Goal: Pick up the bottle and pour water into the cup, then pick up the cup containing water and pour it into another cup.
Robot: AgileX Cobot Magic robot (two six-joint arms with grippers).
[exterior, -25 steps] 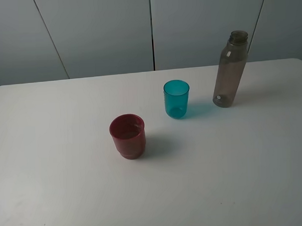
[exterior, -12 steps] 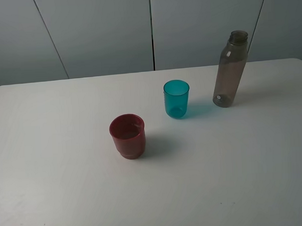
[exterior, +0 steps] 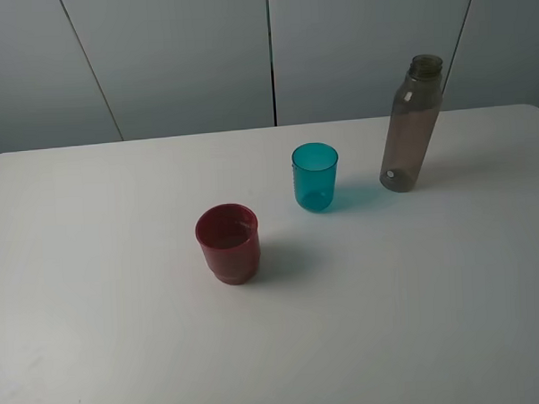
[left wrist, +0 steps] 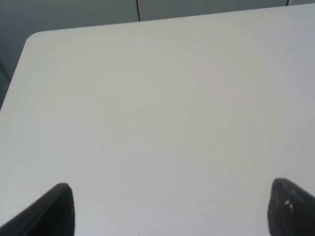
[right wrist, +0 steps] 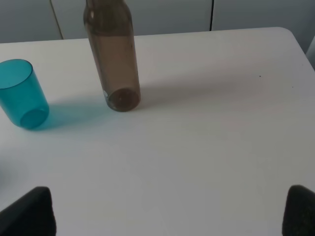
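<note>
- a white table (exterior: 454,319) carries three vessels in a loose diagonal, none touching: the bottle (exterior: 410,124) upright at the far right, the cup (exterior: 315,176) near it toward the middle, another cup (exterior: 227,243) nearer the camera and further left.
- the bottle stands uncapped, its threaded neck bare, apparently ready for pouring; whether it holds water cannot be told through the smoky plastic.
- both cups sit upright with mouths open, the teal one between bottle and red cup, an order that seems to suit the two pours.
- the right gripper (right wrist: 170,211) shows only its two dark fingertips, spread wide and holding nothing; its camera faces the bottle (right wrist: 111,56) and the cup (right wrist: 20,93), both well apart from it.
- the left gripper (left wrist: 172,209) is likewise spread and empty, over bare table (left wrist: 162,98) with no vessel in its view.
- neither arm appears in the high view; judged from this, nothing is yet lifted, and the bottle pick falls to the right arm.
</note>
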